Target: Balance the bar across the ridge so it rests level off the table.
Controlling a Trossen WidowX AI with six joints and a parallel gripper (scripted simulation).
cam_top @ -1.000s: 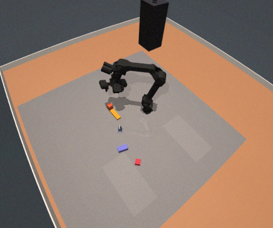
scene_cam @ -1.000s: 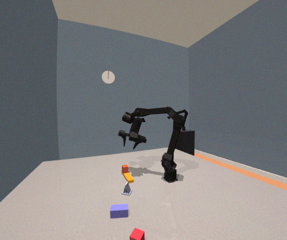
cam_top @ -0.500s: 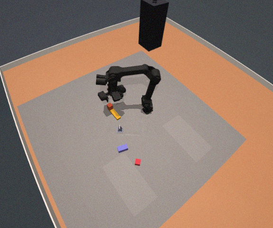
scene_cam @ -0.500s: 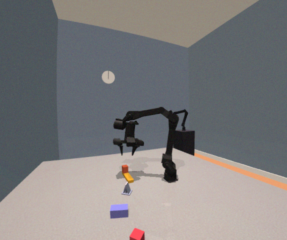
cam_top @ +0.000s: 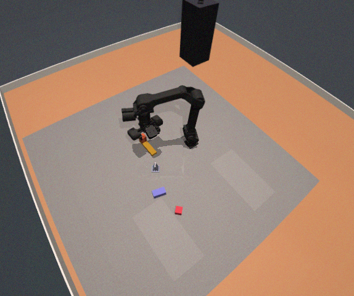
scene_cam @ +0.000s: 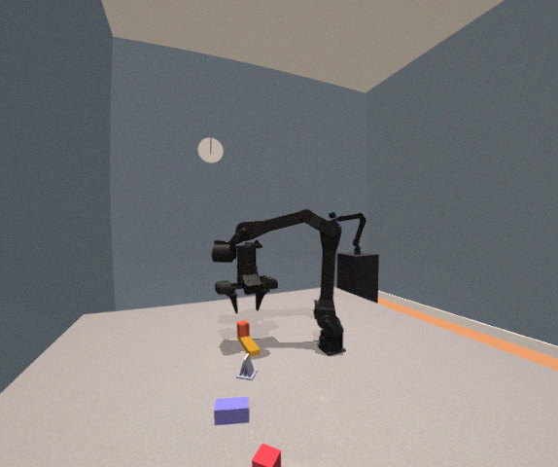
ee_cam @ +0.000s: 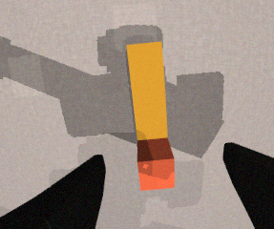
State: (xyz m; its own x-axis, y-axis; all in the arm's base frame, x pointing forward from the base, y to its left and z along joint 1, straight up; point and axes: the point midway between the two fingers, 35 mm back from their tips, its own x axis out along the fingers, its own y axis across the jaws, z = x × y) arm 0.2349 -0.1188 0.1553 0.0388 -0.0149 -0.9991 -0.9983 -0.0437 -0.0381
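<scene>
The yellow-orange bar (cam_top: 149, 148) (scene_cam: 250, 345) (ee_cam: 147, 91) lies flat on the table, with a taller orange-red block (cam_top: 143, 138) (scene_cam: 243, 329) (ee_cam: 157, 175) at one end. The small grey ridge (cam_top: 155, 167) (scene_cam: 247, 368) stands on a thin base, a short way beyond the bar's plain end, and bears nothing. My gripper (scene_cam: 246, 311) (ee_cam: 164, 157) is open and empty. It points down above the block end of the bar. In the wrist view the block shows between the two fingers, with a gap on each side. The fingertips are hard to make out in the top view.
A blue-violet block (cam_top: 159, 192) (scene_cam: 231, 412) lies on the table past the ridge, on the side away from the bar. A small red cube (cam_top: 178, 210) (scene_cam: 266, 456) lies farther out. The arm's base (cam_top: 190, 140) (scene_cam: 331, 341) stands to the right of the bar.
</scene>
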